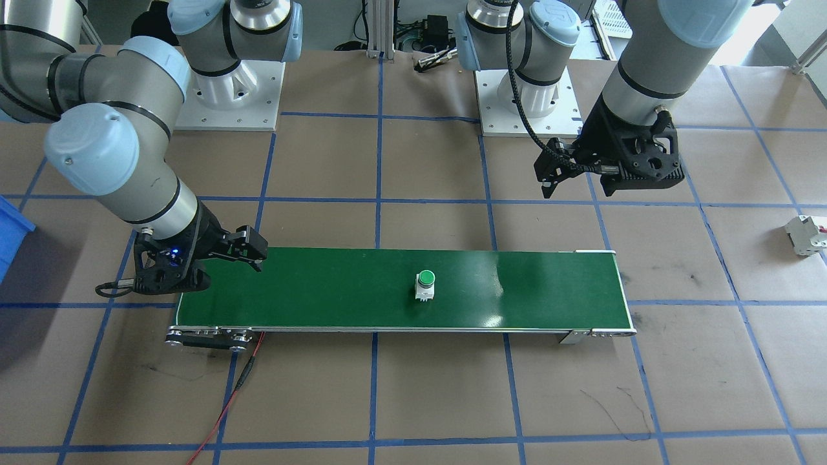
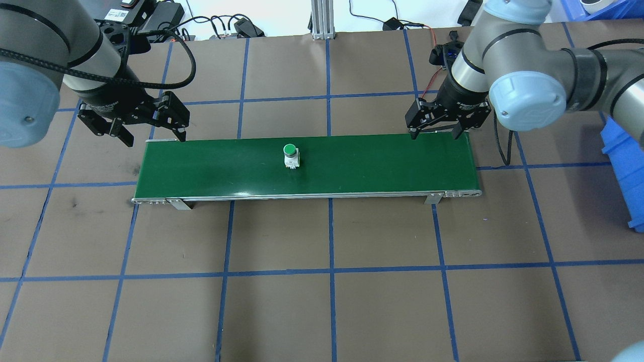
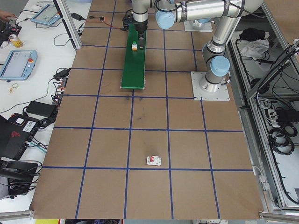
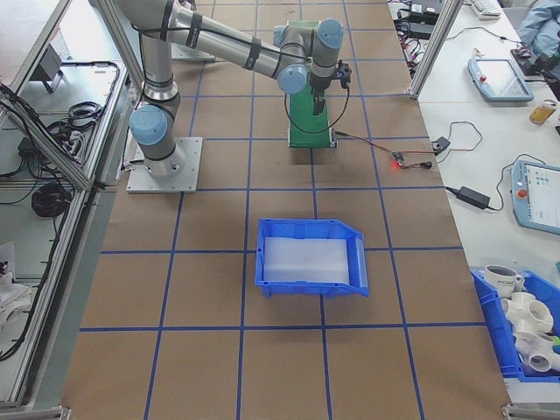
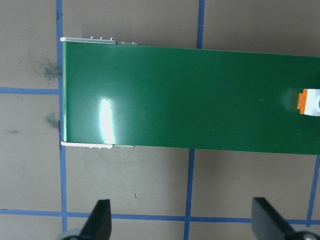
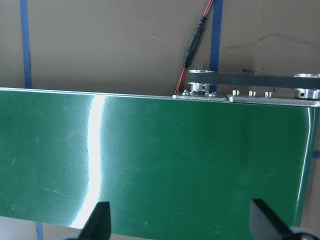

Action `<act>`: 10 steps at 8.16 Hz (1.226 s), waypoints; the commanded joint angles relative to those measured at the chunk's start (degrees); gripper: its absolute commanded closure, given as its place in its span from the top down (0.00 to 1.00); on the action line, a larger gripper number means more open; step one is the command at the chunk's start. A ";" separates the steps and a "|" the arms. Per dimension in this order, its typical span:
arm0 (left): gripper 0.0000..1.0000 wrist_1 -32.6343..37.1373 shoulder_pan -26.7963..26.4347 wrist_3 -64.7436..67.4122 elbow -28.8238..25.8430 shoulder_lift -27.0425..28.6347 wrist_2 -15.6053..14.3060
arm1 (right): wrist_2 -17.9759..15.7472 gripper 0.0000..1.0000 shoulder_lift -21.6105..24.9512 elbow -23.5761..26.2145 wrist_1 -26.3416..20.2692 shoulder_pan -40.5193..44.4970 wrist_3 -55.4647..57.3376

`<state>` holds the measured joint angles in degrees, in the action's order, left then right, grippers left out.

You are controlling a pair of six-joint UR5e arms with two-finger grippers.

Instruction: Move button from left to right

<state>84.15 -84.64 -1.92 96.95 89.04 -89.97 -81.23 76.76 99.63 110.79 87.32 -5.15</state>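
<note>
Button rides mid-belt, both grippers waiting.

You'll see the button [image 2: 290,155] upright near the middle of the green conveyor belt [image 2: 377,166] — the left gripper [image 2: 153,131] and right gripper [image 2: 435,131], fingers apart, guard the belt's 2 ends, probably to send and catch.

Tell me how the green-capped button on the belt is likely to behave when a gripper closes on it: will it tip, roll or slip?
The button stands upright on the green belt, short and squat, so it probably resists tipping. Its glossy round cap may slip between fingers; the white body below looks the safer grip. Knocked over, its rounded parts could roll. It looks rigid and probably light.
</note>
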 commanded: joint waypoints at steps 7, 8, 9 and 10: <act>1.00 -0.48 0.00 -0.19 -0.18 -0.18 -0.03 | 6.70 0.99 0.67 2.76 -0.05 -3.83 6.74; 1.00 -0.48 0.00 -0.19 -0.09 -0.18 -0.03 | 6.70 0.99 0.76 2.76 -0.14 -3.65 6.74; 1.00 -0.56 0.00 -0.10 0.00 -0.27 -0.03 | 6.70 0.99 0.67 2.76 -0.14 -2.08 6.74; 1.00 -0.65 0.00 -0.10 0.00 -0.44 -0.03 | 6.70 0.99 0.67 2.76 0.21 -1.29 6.91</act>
<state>83.62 -84.64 -2.06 96.89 88.81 -90.00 -74.54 77.44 102.39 110.69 84.38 1.54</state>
